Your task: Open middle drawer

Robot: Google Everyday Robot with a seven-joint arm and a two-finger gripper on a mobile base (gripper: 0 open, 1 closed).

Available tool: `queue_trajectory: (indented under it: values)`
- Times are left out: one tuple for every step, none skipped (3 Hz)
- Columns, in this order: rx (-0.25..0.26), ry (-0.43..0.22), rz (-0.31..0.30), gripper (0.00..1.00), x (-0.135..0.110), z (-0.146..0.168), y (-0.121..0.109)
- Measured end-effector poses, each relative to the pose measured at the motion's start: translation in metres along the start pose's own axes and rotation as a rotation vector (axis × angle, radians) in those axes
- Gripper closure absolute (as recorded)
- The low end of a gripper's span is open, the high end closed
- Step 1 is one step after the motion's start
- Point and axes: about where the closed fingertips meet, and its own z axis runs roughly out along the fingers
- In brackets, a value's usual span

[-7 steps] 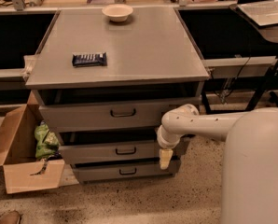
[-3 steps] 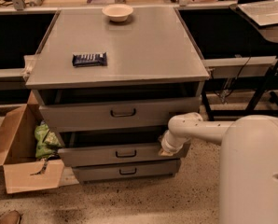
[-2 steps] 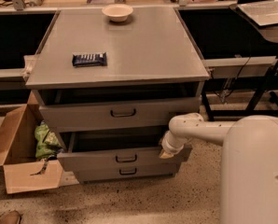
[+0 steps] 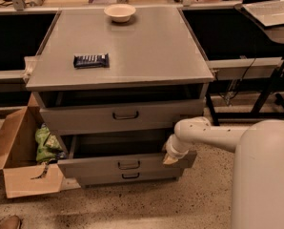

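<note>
The middle drawer (image 4: 99, 166) is a wide grey metal drawer with a small dark loop handle (image 4: 128, 165). It stands pulled out from the cabinet, with its dark inside showing above the front. My gripper (image 4: 170, 157) is at the right end of that drawer's front, at its top edge, on the end of my white arm (image 4: 213, 133). The top drawer (image 4: 85, 119) above it stands slightly out. The bottom drawer (image 4: 104, 177) is visible below the middle one.
The grey cabinet top (image 4: 147, 51) carries a dark snack bar (image 4: 91, 60) and a pale bowl (image 4: 119, 12). An open cardboard box (image 4: 15, 151) with a green bag (image 4: 45, 144) stands left of the cabinet. Dark desk legs and cables (image 4: 270, 89) stand at the right.
The middle drawer has slid out toward the camera, opening a dark gap above its front. My gripper has moved down at the drawer's right end.
</note>
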Motion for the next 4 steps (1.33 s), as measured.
queue_trajectory:
  values:
    - [0.000,0.000,0.000,0.41,0.0000,0.0000,0.0000]
    - [0.000,0.000,0.000,0.16,0.0000,0.0000,0.0000]
    - [0.000,0.000,0.000,0.00,0.0000,0.0001,0.0001]
    - [-0.012,0.004,-0.008,0.00,-0.0009,0.0014,0.0039]
